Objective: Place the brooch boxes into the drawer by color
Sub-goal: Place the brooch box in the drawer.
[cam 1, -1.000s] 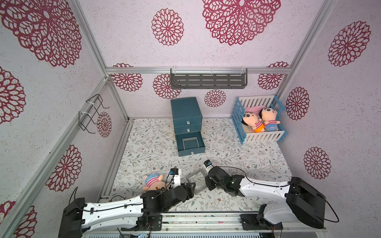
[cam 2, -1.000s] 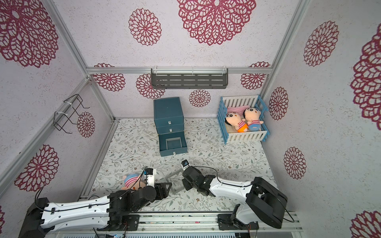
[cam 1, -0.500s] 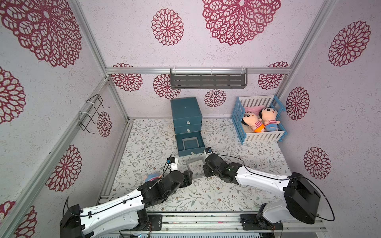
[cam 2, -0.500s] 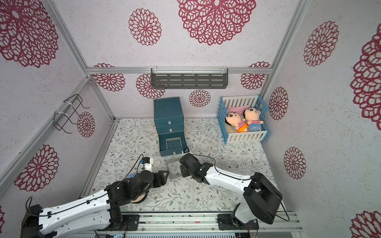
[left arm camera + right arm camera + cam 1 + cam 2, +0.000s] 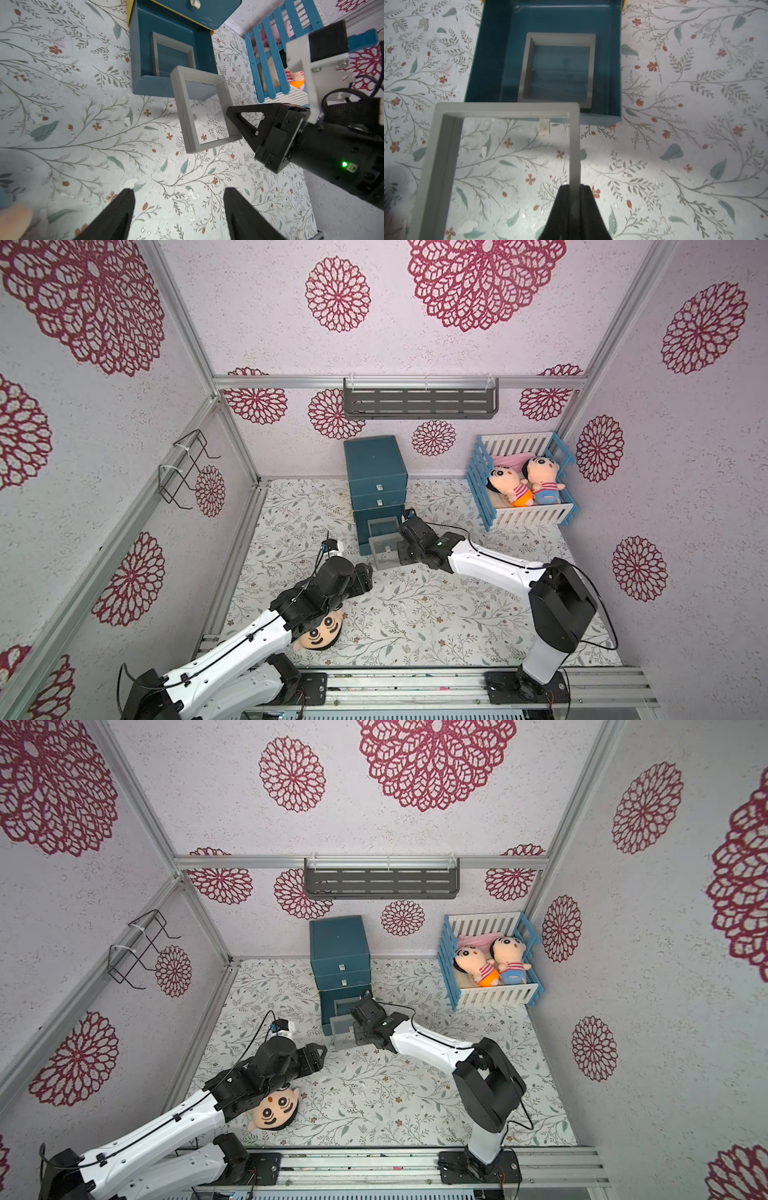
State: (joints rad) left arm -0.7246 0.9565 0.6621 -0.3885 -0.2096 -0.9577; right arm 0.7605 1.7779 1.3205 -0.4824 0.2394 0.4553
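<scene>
Grey brooch box [image 5: 506, 108]: clear-centred square frame | right tool [image 5: 575, 188] pinching rim | left tool [image 5: 178, 192] agape, seemingly empty

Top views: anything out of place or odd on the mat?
One plush doll lies face-up on the mat, partly under the left arm, unlike the pair in the crib. Otherwise normal: right pincer grips a grey brooch box by its rim at the open drawer's front.

Your right gripper [image 5: 356, 1032] pinches a grey brooch box [image 5: 340, 1031]; just beyond its fingertips the bottom drawer [image 5: 326, 1013] stands open. Your left gripper [image 5: 319, 1054] points at that box without touching.
</scene>
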